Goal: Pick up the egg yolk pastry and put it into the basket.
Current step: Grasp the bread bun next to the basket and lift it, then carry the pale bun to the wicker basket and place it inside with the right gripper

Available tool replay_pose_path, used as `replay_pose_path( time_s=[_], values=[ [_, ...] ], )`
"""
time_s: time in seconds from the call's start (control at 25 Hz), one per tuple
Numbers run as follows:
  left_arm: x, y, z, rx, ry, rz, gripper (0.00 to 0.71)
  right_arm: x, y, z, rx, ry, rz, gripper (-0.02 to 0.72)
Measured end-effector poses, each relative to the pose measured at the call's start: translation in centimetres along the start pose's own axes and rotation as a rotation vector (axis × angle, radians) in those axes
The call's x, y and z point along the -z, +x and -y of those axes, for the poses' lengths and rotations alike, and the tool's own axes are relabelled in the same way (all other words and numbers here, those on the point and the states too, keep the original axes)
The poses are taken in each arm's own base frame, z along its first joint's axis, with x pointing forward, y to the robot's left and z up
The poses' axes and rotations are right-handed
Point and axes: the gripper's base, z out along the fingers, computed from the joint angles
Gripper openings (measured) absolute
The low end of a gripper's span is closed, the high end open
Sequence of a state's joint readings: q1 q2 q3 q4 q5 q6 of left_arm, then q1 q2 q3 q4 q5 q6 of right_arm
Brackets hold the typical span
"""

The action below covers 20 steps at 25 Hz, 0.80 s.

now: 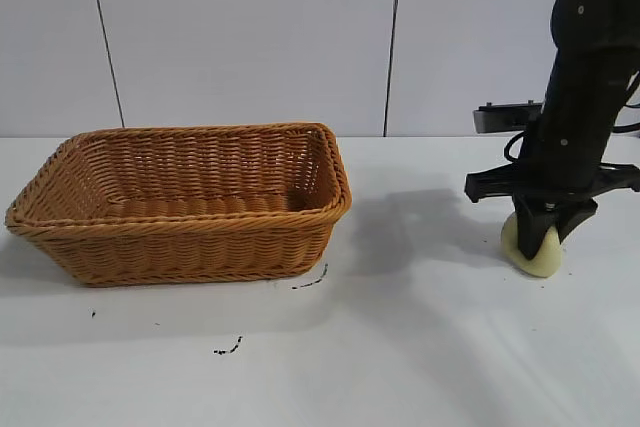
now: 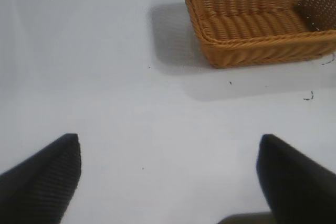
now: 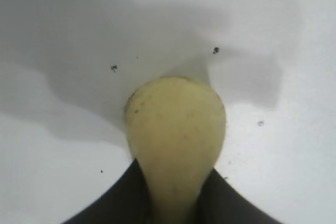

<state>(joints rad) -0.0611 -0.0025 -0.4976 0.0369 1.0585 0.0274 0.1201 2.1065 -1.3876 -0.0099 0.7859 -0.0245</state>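
— While the right pincer (image 1: 545, 239) squeezes the pastry (image 1: 535, 252), where is the pastry?

— Down on the white surface (image 1: 420, 347), far over on the right side. It looks like it touches the surface, or it is only just above it.

— Is it near the basket (image 1: 180, 202)?

— No. The basket sits well apart, over on the left.

— Is the pincer closed?

— It is closed on the pastry. The right wrist view shows the two dark fingers (image 3: 113, 200) pressing its sides, and the pastry (image 3: 176, 129) looks pinched narrow there.

— So is it soft?

— I think so. It is small, so likely light. It looks a bit crumbly, and a hard squeeze could dent or break it.

— Where is a good place to hold it?

— On the two round sides, low down, with a soft grip. The top is a dome, so it might slip.

— And the left pincer (image 2: 168, 182)?

— It is wide open and holds nothing. It hangs over bare surface, away from the basket (image 2: 262, 19).
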Motion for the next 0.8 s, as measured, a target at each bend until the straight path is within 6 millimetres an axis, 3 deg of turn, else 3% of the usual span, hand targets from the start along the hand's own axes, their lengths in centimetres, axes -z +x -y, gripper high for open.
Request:
replay_pose_path(
  time_s=[0.08,0.28,0.4,0.6,0.8],
  values=[
    [0.0,0.0,0.0,0.000,0.000,0.000,0.693,1.7,-0.4,0.0,0.000,0.001,0.019,0.097],
    [0.0,0.0,0.0,0.000,0.000,0.000,0.693,8.8,-2.4,0.1,-0.007,-0.003,0.129,0.097],
    [0.0,0.0,0.0,0.000,0.000,0.000,0.693,12.1,-3.5,0.0,-0.013,-0.013,0.166,0.097],
    [0.0,0.0,0.0,0.000,0.000,0.000,0.693,15.2,-4.9,-1.0,0.002,-0.033,0.248,0.097],
    [0.0,0.0,0.0,0.000,0.000,0.000,0.693,17.0,-6.3,-4.6,0.081,-0.061,0.311,0.097]
  ],
)
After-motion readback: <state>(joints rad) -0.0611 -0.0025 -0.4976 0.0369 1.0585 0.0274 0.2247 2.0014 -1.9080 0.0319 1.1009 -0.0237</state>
